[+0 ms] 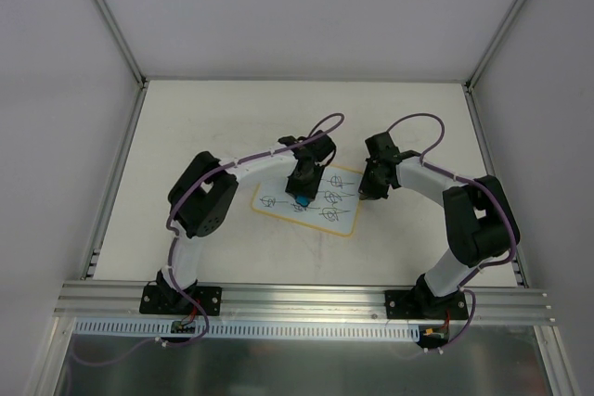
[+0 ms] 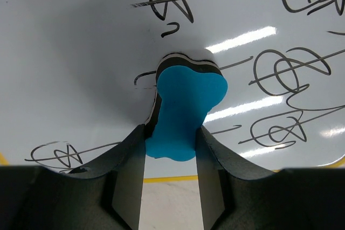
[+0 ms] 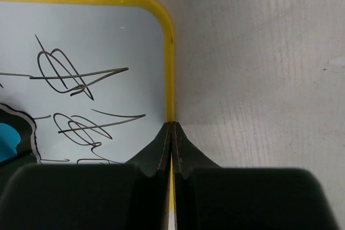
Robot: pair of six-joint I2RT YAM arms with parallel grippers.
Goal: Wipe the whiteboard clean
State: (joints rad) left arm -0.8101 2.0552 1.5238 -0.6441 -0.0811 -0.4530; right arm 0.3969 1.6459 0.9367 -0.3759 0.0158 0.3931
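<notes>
The whiteboard [image 1: 345, 218] lies flat at the table's middle, with a yellow rim and rows of dark scribbles. My left gripper [image 1: 303, 194] is over the board's middle, shut on a blue eraser [image 1: 303, 200]. In the left wrist view the gripper [image 2: 172, 131] clamps the eraser [image 2: 186, 106], whose dark felt side faces the board [image 2: 81, 52] and rests on it or just above it. My right gripper [image 1: 369, 190] is at the board's right edge. In the right wrist view it [image 3: 172, 125] is shut, with its tips on the yellow rim [image 3: 170, 52].
Aluminium rails [image 1: 119, 164] border the table on the left and right. White walls [image 1: 297, 16] enclose the back and sides. A metal crossbar [image 1: 306, 299] carries both arm bases at the near edge.
</notes>
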